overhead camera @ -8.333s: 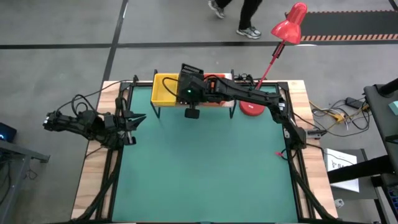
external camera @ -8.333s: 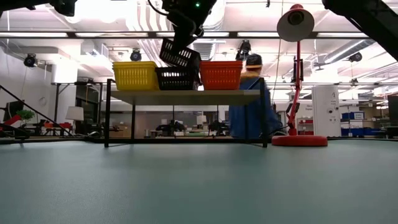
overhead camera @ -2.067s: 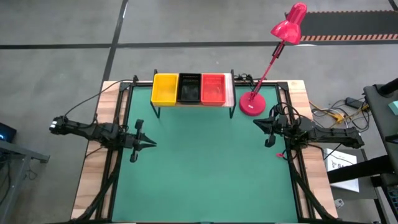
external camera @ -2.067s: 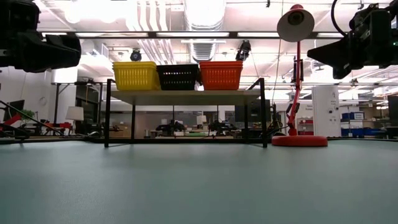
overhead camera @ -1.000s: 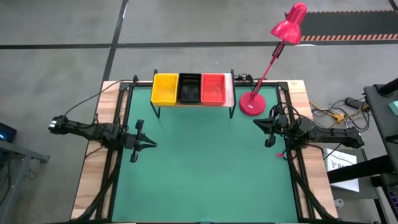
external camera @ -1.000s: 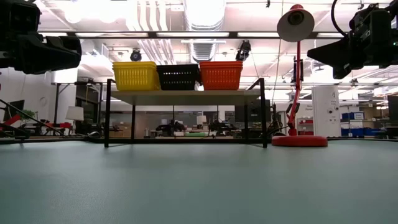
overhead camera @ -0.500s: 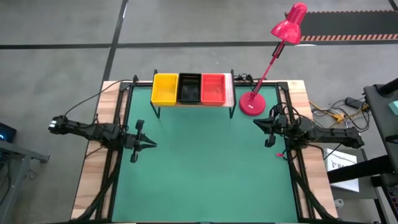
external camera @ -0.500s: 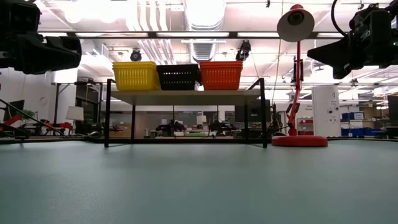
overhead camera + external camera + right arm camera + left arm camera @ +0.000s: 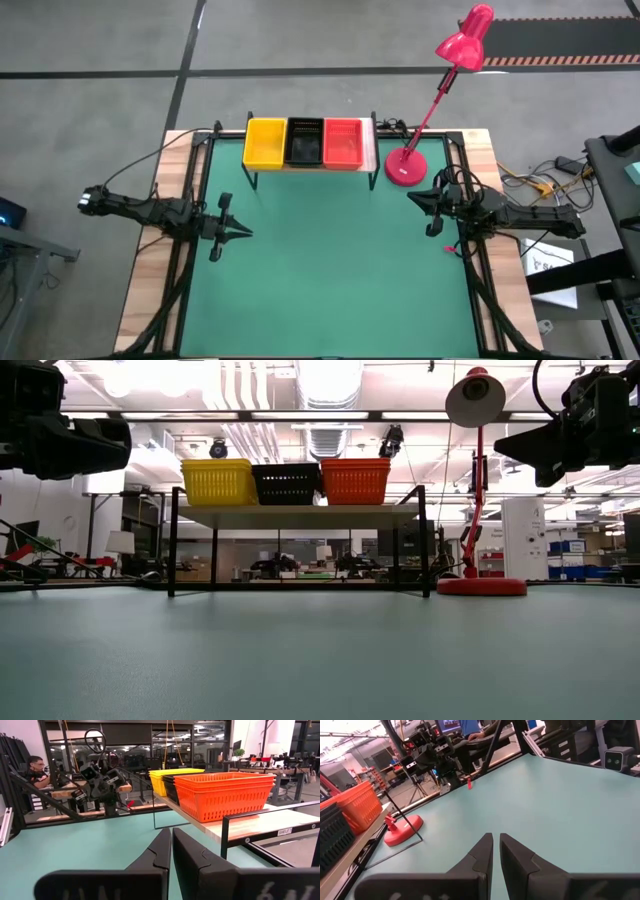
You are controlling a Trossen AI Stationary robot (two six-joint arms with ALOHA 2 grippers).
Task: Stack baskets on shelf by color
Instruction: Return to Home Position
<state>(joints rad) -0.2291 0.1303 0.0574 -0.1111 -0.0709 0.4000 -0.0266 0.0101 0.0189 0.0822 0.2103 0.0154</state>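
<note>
The lamp (image 9: 405, 172) stands just beside the shelf (image 9: 372, 150) on the right arm's side, its base on the mat (image 9: 330, 280) and its stem leaning out past the table's far corner. Nothing else lies on the mat between the arms except a small red piece at the right edge.

On the shelf, along the far edge, the baskets sit in three stacks side by side and touching: yellow (image 9: 265, 142), black (image 9: 305, 142), orange (image 9: 342, 143), with a bare strip of plank at the lamp end.

The left gripper (image 9: 243, 232) hangs over the mat near its left edge, fingers drawn together and holding nothing. The right gripper (image 9: 410, 196) hangs near the right edge, just in front of the lamp base, also closed on nothing. Both are well apart from the shelf.

From above the stacks read only as coloured rectangles. The low view shows their height, with yellow (image 9: 218, 482), black (image 9: 286, 484) and orange (image 9: 355, 481) level with one another on the plank (image 9: 300, 517), and open space under it between the black legs. The right wrist view shows the closed fingers (image 9: 171, 836), the orange stack nearest, and a person (image 9: 36, 767) at a bench beyond the table. The left wrist view shows its own fingers nearly touching (image 9: 496, 840), with the lamp base (image 9: 402, 829) across the mat.

The whole middle and near part of the mat is open — the arms keep to its two sides.
</note>
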